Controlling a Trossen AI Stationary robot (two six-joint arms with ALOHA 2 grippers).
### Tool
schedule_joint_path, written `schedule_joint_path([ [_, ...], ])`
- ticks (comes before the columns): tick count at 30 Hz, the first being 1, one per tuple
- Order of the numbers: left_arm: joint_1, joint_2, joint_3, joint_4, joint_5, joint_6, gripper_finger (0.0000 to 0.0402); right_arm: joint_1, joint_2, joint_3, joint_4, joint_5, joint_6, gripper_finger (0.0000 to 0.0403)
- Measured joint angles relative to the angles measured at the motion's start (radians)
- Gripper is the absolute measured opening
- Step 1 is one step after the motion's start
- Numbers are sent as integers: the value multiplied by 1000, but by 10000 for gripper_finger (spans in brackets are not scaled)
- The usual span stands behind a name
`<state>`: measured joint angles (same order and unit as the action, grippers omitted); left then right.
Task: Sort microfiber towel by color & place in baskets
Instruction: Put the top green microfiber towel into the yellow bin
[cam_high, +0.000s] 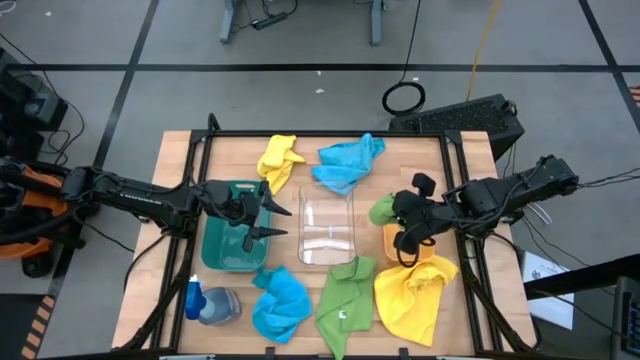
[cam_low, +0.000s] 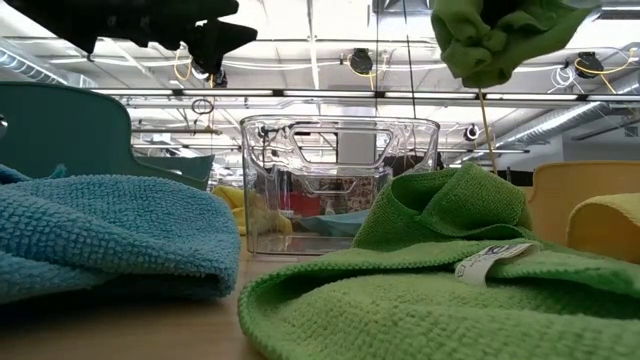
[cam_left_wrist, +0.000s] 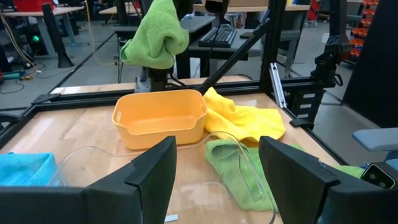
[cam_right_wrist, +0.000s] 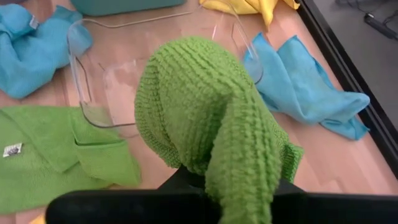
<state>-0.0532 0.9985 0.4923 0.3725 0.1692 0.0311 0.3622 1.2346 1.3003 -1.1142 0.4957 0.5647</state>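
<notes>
So far all three plastic baskets look empty: the right gripper holds one crumpled green microfiber towel clamped above the orange-yellow basket, the left gripper gapes idle, five lie loose.

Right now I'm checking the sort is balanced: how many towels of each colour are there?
Yellow towels: 2
Blue towels: 2
Green towels: 2, one held by the right gripper
Total: 6
</notes>
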Motion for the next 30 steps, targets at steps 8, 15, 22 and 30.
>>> schedule_joint_path([
  [8,0,0,0,-14,0,0,234,0,0,-86,-5,51,46,18],
  [15,0,0,0,-24,0,4,234,0,0,-209,-6,7,52,18],
  [22,0,0,0,-15,0,3,235,-1,0,-331,2,6,55,18],
  [30,0,0,0,-14,-1,3,235,-49,0,-464,118,38,126,18],
])
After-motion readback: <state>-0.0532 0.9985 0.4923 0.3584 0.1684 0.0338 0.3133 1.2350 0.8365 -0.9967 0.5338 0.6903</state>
